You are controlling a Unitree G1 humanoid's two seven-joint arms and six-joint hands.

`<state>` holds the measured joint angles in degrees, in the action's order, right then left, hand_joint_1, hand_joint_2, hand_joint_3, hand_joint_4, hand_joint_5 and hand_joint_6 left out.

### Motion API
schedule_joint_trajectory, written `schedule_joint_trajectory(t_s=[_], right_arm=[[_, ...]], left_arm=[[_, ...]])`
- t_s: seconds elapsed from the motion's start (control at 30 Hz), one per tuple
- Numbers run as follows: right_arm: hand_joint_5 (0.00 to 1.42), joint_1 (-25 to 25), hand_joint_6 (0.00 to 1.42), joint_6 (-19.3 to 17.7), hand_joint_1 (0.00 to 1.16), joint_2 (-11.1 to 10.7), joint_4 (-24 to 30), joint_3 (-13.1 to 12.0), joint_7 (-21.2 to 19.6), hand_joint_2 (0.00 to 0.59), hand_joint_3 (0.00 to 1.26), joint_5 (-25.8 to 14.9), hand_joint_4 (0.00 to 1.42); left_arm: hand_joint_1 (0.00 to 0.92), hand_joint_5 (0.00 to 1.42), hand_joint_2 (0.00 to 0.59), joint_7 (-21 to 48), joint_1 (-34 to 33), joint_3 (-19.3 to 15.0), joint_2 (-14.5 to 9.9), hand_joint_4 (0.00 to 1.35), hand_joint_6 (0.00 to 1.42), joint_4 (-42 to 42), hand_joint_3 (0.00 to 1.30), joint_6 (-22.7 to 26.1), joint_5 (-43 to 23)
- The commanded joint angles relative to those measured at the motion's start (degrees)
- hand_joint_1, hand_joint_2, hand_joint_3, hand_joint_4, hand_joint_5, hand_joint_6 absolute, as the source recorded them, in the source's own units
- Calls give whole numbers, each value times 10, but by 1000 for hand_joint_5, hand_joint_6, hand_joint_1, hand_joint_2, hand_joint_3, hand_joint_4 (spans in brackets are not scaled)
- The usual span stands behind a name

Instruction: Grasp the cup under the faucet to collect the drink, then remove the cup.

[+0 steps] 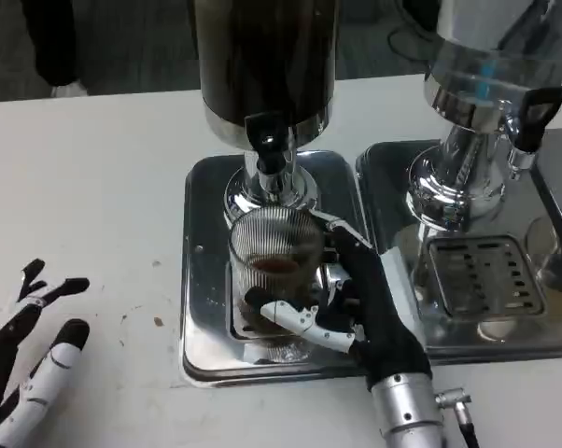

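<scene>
A dark drink dispenser [262, 65] stands on a steel drip tray [206, 271] on the white tabletop [94, 177]; beside it, a second dispenser [486, 93]. Under the faucet [272, 149], the ribbed cup [273, 252] stands upright, mouth up, gripped by the right hand [356, 308]. The left hand [34, 359] rests spread.

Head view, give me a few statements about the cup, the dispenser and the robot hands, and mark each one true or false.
1. The right robot hand grips the cup. True.
2. The cup is empty. False: brown drink shows inside it.
3. The cup stands under the faucet of the dark dispenser. True.
4. The left robot hand holds a second cup. False: it lies open on the table, holding nothing.
5. The cup stands on the right tray. False: it is on the left tray, below the dark dispenser.
</scene>
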<state>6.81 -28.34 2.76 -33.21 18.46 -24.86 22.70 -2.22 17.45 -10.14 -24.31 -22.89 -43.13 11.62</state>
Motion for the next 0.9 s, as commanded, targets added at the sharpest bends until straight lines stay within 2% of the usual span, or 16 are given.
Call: schedule_joint_trajectory(t_s=[0.03,0.13,0.3,0.4,0.43,0.5,0.53,0.63,0.8,0.9], right_arm=[[890,-8,1336,-13,922,21,10,-2,-14,231,459,1,623],[890,-9,1336,-14,919,18,15,0,-24,230,459,13,626],[903,-17,1336,-18,908,15,28,6,-43,226,459,36,627],[907,-22,1336,-13,903,16,41,7,-40,226,465,37,635],[907,-27,1336,-11,904,25,44,0,-22,226,465,10,636],[907,-34,1336,-10,905,25,55,1,-16,227,466,5,636],[907,-34,1336,-9,906,20,61,6,-25,227,467,22,636],[907,-33,1336,-11,907,15,62,9,-33,228,470,39,631],[907,-35,1336,-14,908,15,69,2,-33,228,473,37,632],[907,-43,1336,-11,909,7,89,2,-31,228,485,46,636]], left_arm=[[0,56,239,12,-11,4,-5,0,0,-12,283,5,-6],[0,56,238,15,-16,6,-4,0,0,-19,282,4,-3],[0,56,204,13,-21,9,-9,0,0,-21,254,3,9],[0,53,202,11,-23,10,-12,0,0,-20,250,7,16],[0,51,202,11,-23,10,-12,0,0,-18,248,9,17],[0,47,194,12,-23,11,-12,0,0,-19,241,9,17],[0,46,191,13,-25,11,-13,0,0,-20,239,9,16],[0,45,187,13,-28,14,-14,0,0,-23,234,10,19],[0,45,184,10,-30,17,-16,0,0,-25,230,10,23],[0,40,184,4,-29,18,-22,0,0,-20,228,8,38]])
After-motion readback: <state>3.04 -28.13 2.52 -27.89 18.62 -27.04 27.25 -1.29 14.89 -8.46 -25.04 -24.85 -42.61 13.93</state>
